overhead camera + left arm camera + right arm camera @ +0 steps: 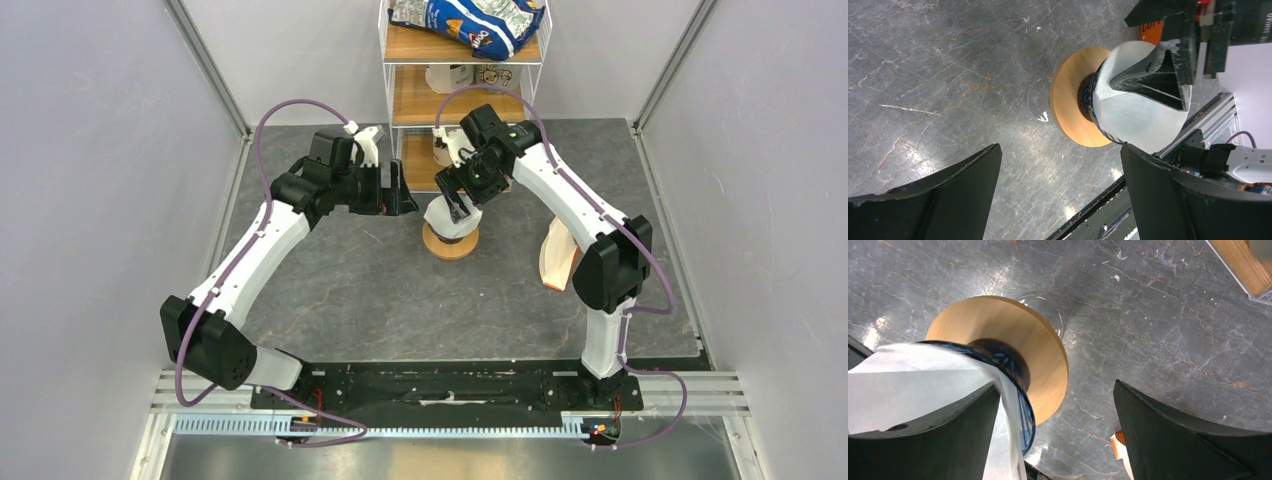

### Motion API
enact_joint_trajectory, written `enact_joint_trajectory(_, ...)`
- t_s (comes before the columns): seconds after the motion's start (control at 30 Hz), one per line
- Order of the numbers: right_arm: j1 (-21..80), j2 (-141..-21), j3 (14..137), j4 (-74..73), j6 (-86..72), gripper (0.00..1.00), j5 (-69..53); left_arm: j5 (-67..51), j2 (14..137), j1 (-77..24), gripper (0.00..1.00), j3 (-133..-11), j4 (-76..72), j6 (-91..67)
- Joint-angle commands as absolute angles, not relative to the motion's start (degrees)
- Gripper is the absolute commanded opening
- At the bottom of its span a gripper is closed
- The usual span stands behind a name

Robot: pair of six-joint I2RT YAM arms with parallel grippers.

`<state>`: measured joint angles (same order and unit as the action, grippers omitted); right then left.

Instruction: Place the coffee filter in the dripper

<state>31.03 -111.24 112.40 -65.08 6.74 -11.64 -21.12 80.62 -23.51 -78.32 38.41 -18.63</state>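
The dark blue ribbed dripper stands on a flat orange-tan ring at the table's middle back. The white coffee filter sits inside the dripper, its rim standing above the blue rim. My right gripper hovers over it, open. In the right wrist view one finger is inside the filter and the other is outside the dripper. My left gripper is open and empty just left of the dripper, also in its own wrist view.
A clear glass beaker shows under the ring. An upright white-and-tan bundle stands to the right by the right arm. A wooden shelf unit with a blue snack bag stands at the back.
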Motion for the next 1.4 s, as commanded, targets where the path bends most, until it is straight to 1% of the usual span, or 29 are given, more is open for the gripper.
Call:
enact_joint_trajectory(0.0, 31.7, -111.5, 111.2, -61.3, 8.5, 0.91, -9.7, -21.9, 79.3, -23.2, 0.97, -78.8, 36.4, -19.8)
enact_joint_trajectory(0.2, 32.4, -111.3, 109.2, -59.2, 9.5, 0.91, -9.0, -21.9, 79.1, -22.9, 0.97, -78.4, 36.4, -19.6)
enact_joint_trajectory(0.37, 32.3, -110.4, 110.5, -60.3, 9.9, 0.92, -9.4, -21.9, 78.5, -22.8, 0.97, -78.4, 36.6, -19.2)
enact_joint_trajectory(0.6, 32.2, -106.2, 117.0, -66.3, 10.6, 0.97, -10.9, -22.2, 77.2, -22.3, 0.97, -78.9, 37.7, -18.3)
enact_joint_trajectory(0.8, 31.9, -102.1, 122.7, -70.2, 11.0, 0.97, -12.5, -22.0, 76.0, -21.4, 0.98, -78.9, 38.4, -17.3)
enact_joint_trajectory(0.87, 31.9, -101.6, 125.2, -72.0, 12.5, 0.97, -15.7, -21.9, 75.7, -20.7, 0.98, -78.8, 38.6, -17.2)
enact_joint_trajectory(0.9, 31.9, -101.2, 125.8, -72.3, 13.2, 0.95, -17.8, -21.9, 75.3, -20.4, 0.98, -78.8, 38.7, -17.3)
enact_joint_trajectory(1.0, 32.5, -100.0, 125.2, -73.1, 15.8, 0.83, -24.6, -21.9, 74.5, -19.0, 0.98, -78.5, 38.7, -17.4)
enact_joint_trajectory(1.07, 33.0, -99.6, 123.4, -73.9, 19.8, 0.68, -28.5, -22.3, 74.2, -18.3, 0.98, -78.5, 38.6, -17.5)
enact_joint_trajectory(1.13, 33.4, -99.8, 122.0, -74.5, 22.9, 0.43, -30.8, -22.5, 74.2, -17.6, 0.98, -78.7, 38.7, -17.7)
enact_joint_trajectory(1.17, 33.7, -100.2, 121.6, -74.8, 24.3, 0.34, -31.1, -22.6, 74.2, -17.4, 0.98, -79.0, 38.6, -17.9)
enact_joint_trajectory(1.23, 34.8, -101.5, 121.3, -75.2, 27.2, 0.1, -29.7, -22.7, 74.4, -16.9, 0.98, -79.4, 38.5, -18.2)
enact_joint_trajectory(1.27, 35.6, -102.3, 121.4, -75.6, 28.6, 0.02, -28.2, -22.7, 74.4, -16.7, 0.98, -79.5, 38.3, -18.3)
enact_joint_trajectory(1.3, 36.2, -103.3, 121.4, -75.9, 29.8, 0.0, -26.9, -22.6, 74.4, -16.5, 0.98, -79.6, 38.2, -18.4)
enact_joint_trajectory(1.37, 37.3, -104.7, 120.6, -75.7, 31.7, 0.0, -24.3, -22.5, 74.3, -16.1, 0.98, -79.8, 38.1, -18.5)
